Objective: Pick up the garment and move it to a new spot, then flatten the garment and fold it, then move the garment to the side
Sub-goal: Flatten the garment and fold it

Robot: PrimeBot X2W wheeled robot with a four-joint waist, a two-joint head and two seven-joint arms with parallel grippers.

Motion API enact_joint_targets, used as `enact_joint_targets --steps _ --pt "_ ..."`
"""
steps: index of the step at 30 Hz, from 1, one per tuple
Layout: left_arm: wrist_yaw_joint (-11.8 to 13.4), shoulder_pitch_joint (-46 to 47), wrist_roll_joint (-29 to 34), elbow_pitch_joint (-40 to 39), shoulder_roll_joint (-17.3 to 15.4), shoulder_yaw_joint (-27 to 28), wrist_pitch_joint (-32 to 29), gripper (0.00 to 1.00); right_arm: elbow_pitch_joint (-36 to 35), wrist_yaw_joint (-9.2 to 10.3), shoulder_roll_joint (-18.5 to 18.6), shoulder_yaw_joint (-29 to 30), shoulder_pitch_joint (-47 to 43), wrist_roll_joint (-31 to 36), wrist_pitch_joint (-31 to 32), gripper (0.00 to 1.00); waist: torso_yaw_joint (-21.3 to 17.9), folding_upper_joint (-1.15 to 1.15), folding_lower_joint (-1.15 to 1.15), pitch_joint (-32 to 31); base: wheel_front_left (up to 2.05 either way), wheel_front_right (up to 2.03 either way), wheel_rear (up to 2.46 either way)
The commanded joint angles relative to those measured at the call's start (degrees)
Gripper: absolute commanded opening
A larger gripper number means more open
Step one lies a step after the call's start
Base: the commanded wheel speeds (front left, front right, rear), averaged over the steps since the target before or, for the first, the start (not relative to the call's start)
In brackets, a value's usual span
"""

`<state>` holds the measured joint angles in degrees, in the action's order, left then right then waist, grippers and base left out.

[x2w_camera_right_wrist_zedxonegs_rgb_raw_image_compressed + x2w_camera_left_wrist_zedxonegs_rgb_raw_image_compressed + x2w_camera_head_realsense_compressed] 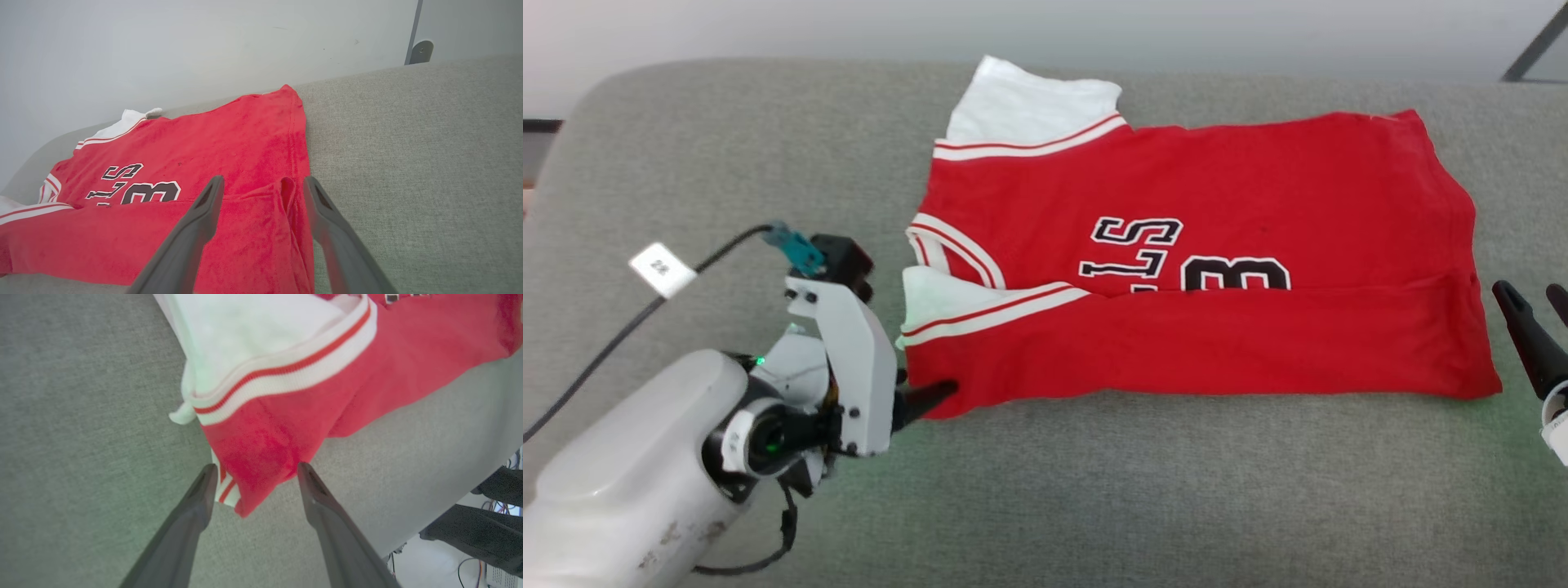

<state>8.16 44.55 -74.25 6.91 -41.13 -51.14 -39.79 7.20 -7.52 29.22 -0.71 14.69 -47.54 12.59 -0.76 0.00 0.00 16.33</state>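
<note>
A red basketball jersey lies spread sideways across the middle of a gray, coarse-woven padded surface. Its near long edge is folded up over the front, so that the fold line cuts off the lower half of the black, white-edged lettering and the numeral 3. White panels edged with ribbed white-and-red striped trim show at the armhole end, toward the robot's left, while the plain red hem end reaches toward its right. The cloth looks soft and slightly napped, with shallow creases along the fold and a small pucker near the hem. The left tool moves above the jersey's near left corner with its two long, dark, tapered fingers spread apart. The red corner and a sliver of striped trim lie between the fingertips, which are not clamping it. The arm's pale, smooth forearm enters from the lower left, trailing a black cable that carries a small white tag. The right tool stands just off the jersey's near right corner, with its fingers likewise spread wide and gripping nothing. A plain pale wall rises behind the surface.
</note>
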Motion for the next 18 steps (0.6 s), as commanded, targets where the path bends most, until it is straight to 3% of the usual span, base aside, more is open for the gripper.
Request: enact_joint_targets --steps 1,10,11,12,15,16,17,18 --pt "-0.28 -0.53 -0.54 0.72 0.59 0.52 0.53 1.0 -0.07 0.07 -0.05 0.0 0.41 0.07 -0.04 1.0 -1.15 0.0 0.0 1.31 0.0 0.0 0.0" --pt "-4.05 -2.34 -2.13 8.8 4.17 0.38 3.11 1.0 -0.71 0.07 1.48 -0.03 1.73 -0.06 2.05 1.0 -2.86 0.0 0.0 3.82 0.0 0.0 0.0" --pt "-4.24 -2.29 -1.49 9.44 4.45 0.03 3.46 0.86 -0.8 0.07 2.06 -0.27 1.62 0.03 2.89 1.0 -2.86 0.0 0.0 3.95 0.0 0.0 0.0" --pt "-4.5 -2.21 -1.2 10.08 4.86 -0.19 3.86 0.66 -0.93 0.07 2.68 -0.63 1.44 0.21 3.97 1.0 -2.81 0.0 0.0 4.08 0.0 0.0 0.0" --pt "-5.55 -2.32 -1.64 11.25 6.44 -0.09 4.76 0.31 -1.73 0.07 4.91 -2.73 1.11 0.55 8.15 1.0 -2.65 0.0 0.0 4.32 0.0 0.0 0.0" --pt "-5.9 -2.34 -1.45 11.52 6.77 -0.22 4.99 0.11 -2.07 0.07 5.74 -3.7 1.21 0.61 9.95 1.0 -2.59 0.0 0.0 4.37 0.0 0.0 0.0" --pt "-6.16 -2.29 -1.31 11.81 7.08 -0.38 5.04 0.0 -2.6 0.07 6.76 -5.04 1.45 0.87 11.74 1.0 -2.5 0.0 0.0 4.44 0.0 0.0 0.0" --pt "-6.41 -2.24 -1.2 12.01 7.33 -0.53 5.15 0.0 -3.04 0.07 7.87 -6.28 1.9 1.41 13.42 1.0 -2.39 0.0 0.0 4.52 0.0 0.0 0.0"
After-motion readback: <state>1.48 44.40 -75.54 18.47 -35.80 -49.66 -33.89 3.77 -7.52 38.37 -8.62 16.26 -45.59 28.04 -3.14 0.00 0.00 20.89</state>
